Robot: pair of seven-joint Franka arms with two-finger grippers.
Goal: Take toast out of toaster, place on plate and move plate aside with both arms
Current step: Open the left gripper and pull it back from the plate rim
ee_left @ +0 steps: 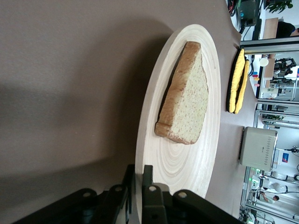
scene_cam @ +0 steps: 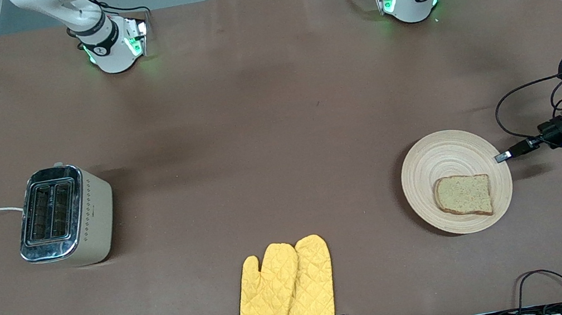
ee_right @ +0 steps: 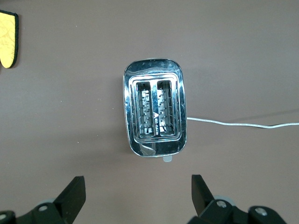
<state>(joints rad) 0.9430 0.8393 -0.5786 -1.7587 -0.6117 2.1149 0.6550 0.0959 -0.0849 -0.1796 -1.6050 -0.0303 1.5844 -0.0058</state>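
Note:
The round pale wooden plate lies toward the left arm's end of the table. The toast lies flat on it, on the part nearer the front camera. My left gripper is shut on the plate's rim, at the edge toward the left arm's end. In the left wrist view its fingers pinch the rim of the plate, with the toast farther in. My right gripper is open and empty, high over the toaster. It is partly in the front view, at the far left edge.
The steel and beige toaster stands toward the right arm's end, both slots empty, with a white cord trailing off the table. A pair of yellow oven mitts lies near the table's front edge, between the toaster and the plate.

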